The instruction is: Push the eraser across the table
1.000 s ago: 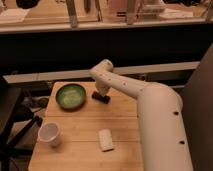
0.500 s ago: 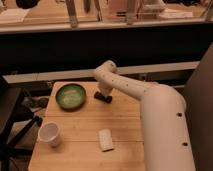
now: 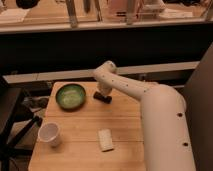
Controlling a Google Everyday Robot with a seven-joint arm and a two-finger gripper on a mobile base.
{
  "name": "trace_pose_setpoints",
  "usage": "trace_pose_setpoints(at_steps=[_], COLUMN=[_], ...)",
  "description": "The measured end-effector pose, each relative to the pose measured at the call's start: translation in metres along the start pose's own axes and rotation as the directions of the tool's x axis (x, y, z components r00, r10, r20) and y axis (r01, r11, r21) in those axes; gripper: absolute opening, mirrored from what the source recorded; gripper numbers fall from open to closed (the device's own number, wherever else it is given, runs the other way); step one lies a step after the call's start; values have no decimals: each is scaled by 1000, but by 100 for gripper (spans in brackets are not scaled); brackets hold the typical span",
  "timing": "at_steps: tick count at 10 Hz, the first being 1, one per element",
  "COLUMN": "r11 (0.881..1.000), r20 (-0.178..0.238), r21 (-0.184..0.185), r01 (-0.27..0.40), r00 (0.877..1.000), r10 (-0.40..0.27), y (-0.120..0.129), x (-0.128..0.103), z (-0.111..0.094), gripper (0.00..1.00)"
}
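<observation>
From my remote station I see the table [image 3: 122, 125], a light-brown plank top, roughly square, standing in a dim room before a dark wall band and a pale ledge, with a glazed partition and bright counters above. A dark chair-like frame sits off the far side from the arm's white body [image 3: 162, 130].

The gripper [image 3: 103, 93] hangs from the bent white arm over the table's rear middle, right down at the eraser [image 3: 102, 98]; I cannot tell how the gripper is set or whether it touches the block. The eraser, a small black oblong, lies flat directly beneath the gripper, its long axis running roughly across the table's width, tilted a little so the end toward the arm's body sits nearer the camera.

Beside the gripper, away from the arm's body, is 1 green bowl [image 3: 70, 96]. Nearer the camera than the gripper lies 1 pale rectangular pad [image 3: 105, 139], and further over stands 1 white cup [image 3: 49, 134].

Against the frame 0.5 s ago, gripper and eraser appear in nearly the same spot; any shift is too slight for me to call.
</observation>
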Motion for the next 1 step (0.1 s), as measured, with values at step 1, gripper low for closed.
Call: trace_pose_setpoints(at_steps=[1], r11=[1000], r20=[0], r21=[-1], r01=[0], r00=[1000], r10=[0], y=[0], x=[0], z=[0], gripper=[0])
